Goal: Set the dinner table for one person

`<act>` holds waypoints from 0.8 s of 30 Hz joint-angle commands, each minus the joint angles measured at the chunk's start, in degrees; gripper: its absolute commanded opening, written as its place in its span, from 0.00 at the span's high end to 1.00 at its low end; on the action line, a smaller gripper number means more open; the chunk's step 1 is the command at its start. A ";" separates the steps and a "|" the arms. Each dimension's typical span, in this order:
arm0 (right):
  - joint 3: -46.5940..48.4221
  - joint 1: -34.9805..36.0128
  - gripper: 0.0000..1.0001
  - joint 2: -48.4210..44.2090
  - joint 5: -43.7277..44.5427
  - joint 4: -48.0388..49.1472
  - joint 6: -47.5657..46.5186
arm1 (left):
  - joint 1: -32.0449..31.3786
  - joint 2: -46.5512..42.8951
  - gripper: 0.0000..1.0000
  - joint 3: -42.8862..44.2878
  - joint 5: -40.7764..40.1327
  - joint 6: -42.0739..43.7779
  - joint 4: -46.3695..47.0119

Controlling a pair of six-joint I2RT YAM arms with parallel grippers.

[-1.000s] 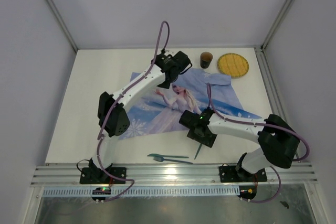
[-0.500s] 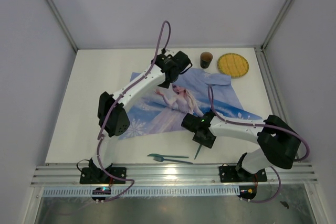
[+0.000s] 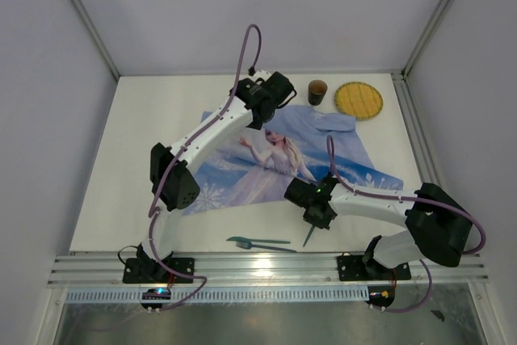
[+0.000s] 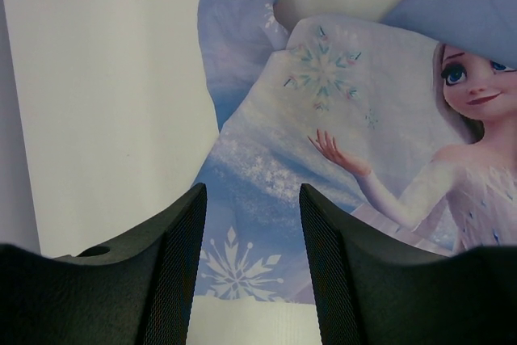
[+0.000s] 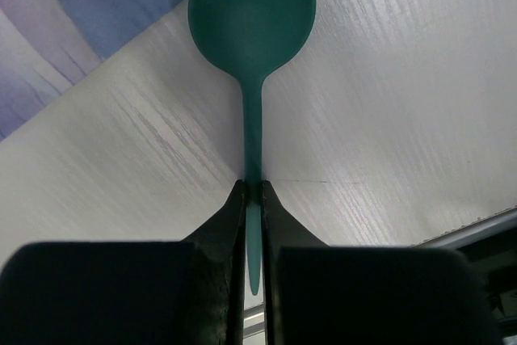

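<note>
A teal spoon [image 5: 252,14] lies on the white dinner table [image 3: 153,127], just off the near edge of the blue printed cloth [image 3: 266,163]. My right gripper [image 5: 253,187] is shut on the spoon's handle, with the bowl pointing away from the fingers. From above, that gripper [image 3: 313,217] is low over the spoon [image 3: 307,237] near the front rail. My left gripper [image 4: 252,195] stands open above the cloth [image 4: 323,119] with nothing between its fingers. From above, it [image 3: 258,119] hovers over the cloth's far part.
A teal fork [image 3: 258,241] lies with another teal utensil by the front rail, left of the spoon. A brown cup [image 3: 317,91] and a yellow round plate [image 3: 359,99] stand at the back right. Aluminium rails frame the table.
My right gripper has come down slightly toward the front rail and closed on the spoon's handle. The left arm has shifted a little toward the back.
</note>
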 commanded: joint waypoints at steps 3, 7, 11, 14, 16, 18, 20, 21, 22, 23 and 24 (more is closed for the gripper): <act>1.36 0.28 0.97 0.66 0.69 2.71 -2.92 | 0.11 -0.58 0.47 2.28 -1.07 0.64 -0.17; 4.09 0.45 0.97 1.88 -3.33 8.85 -15.20 | 0.11 1.17 0.48 3.95 -0.10 0.38 -0.34; 10.92 2.12 0.97 7.06 -8.95 11.07 -34.59 | 0.11 2.58 0.48 5.62 1.57 -0.15 -0.78; 16.37 5.36 0.97 10.83 -10.81 9.14 -41.40 | 0.11 3.03 0.48 5.97 1.92 -0.41 -0.52; 18.85 6.95 0.97 11.90 -11.09 6.86 -46.24 | 0.11 3.20 0.48 6.15 1.57 -0.33 -0.60; 21.66 8.89 0.97 12.61 -11.09 4.48 -49.14 | 0.11 3.20 0.47 6.15 1.31 -0.15 -0.69; 23.24 10.55 0.97 12.17 -12.05 3.34 -51.61 | 0.11 3.12 0.48 6.24 0.96 -0.06 -0.61; 23.60 11.08 0.97 11.73 -14.49 3.07 -54.58 | 0.11 3.11 0.48 6.24 0.78 -0.06 -0.60; 24.48 11.78 0.97 11.47 -15.82 2.54 -56.17 | 0.11 3.03 0.47 6.24 0.87 -0.06 -0.69; 24.83 12.66 0.97 11.20 -16.88 1.32 -57.76 | 0.11 3.03 0.47 6.24 0.78 -0.15 -0.69; 25.36 14.67 0.97 11.11 -19.15 0.53 -60.82 | 0.11 2.94 0.47 6.33 0.87 -0.15 -0.69</act>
